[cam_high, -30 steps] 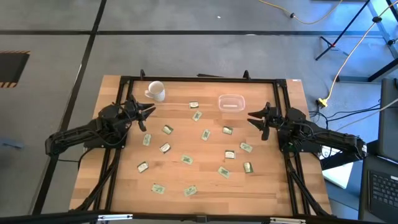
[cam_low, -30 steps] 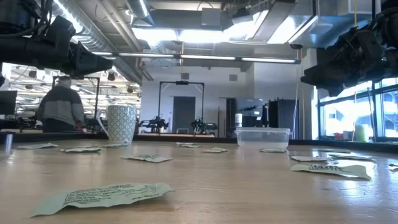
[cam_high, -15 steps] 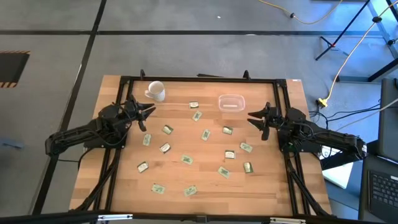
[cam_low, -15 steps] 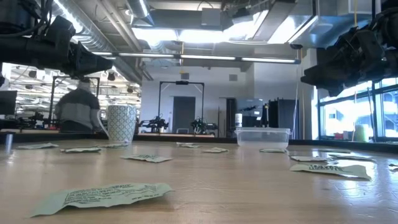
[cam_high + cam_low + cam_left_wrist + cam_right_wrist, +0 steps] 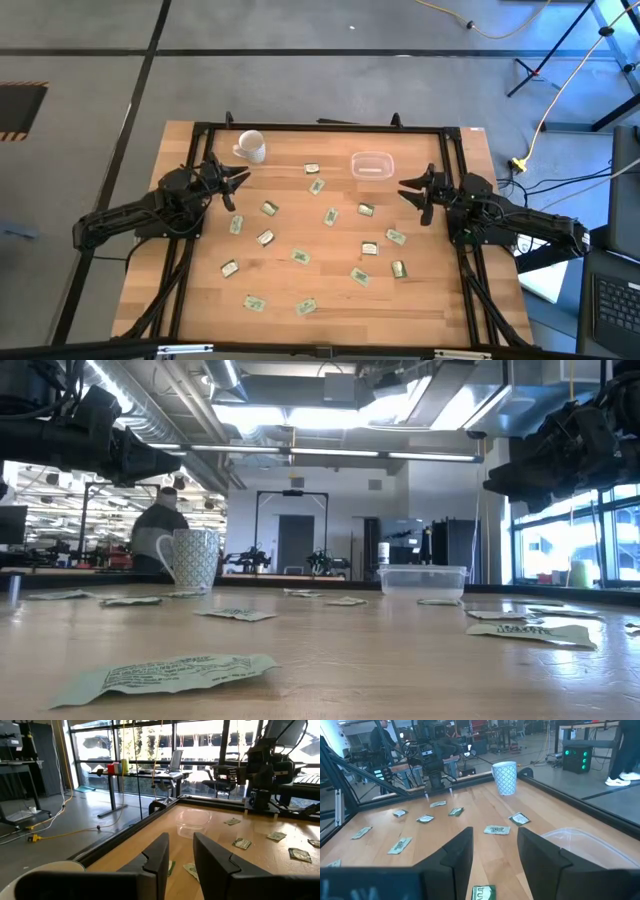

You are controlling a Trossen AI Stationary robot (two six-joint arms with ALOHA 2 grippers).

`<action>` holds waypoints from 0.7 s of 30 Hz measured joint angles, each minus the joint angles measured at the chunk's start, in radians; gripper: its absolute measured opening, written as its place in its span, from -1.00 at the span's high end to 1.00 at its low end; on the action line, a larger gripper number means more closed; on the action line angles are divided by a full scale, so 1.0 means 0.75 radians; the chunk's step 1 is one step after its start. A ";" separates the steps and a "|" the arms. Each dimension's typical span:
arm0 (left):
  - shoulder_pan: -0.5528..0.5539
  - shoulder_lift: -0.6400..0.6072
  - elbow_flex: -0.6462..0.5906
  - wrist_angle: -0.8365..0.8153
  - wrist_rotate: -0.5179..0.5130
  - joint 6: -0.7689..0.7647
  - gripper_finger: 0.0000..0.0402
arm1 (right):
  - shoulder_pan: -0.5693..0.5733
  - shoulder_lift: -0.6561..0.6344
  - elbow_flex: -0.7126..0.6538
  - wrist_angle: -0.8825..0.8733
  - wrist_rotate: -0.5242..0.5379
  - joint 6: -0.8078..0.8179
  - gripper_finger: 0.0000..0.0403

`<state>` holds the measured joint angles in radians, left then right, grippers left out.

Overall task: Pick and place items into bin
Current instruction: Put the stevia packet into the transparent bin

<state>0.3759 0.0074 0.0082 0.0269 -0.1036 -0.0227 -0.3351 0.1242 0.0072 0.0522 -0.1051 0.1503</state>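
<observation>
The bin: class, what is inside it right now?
Nothing shows inside the bin; its clear floor looks bare. All the packets lie on the table outside it. No part is covered.

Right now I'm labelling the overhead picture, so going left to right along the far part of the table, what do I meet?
Left pincer → white mug → packet → clear bin → right pincer.
</observation>
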 joint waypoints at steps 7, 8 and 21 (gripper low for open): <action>0.000 0.000 0.000 0.000 0.000 -0.001 0.59 | 0.000 0.000 0.000 -0.004 0.001 0.007 0.22; 0.000 0.000 0.000 0.000 0.001 0.000 0.59 | -0.001 0.000 0.000 -0.004 0.001 0.006 0.22; 0.000 0.000 0.000 0.000 0.000 0.001 0.59 | 0.000 0.002 0.025 0.036 -0.130 -0.025 0.22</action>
<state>0.3759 0.0073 0.0082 0.0269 -0.1036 -0.0219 -0.3351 0.1254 0.0257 0.0789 -0.2029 0.1316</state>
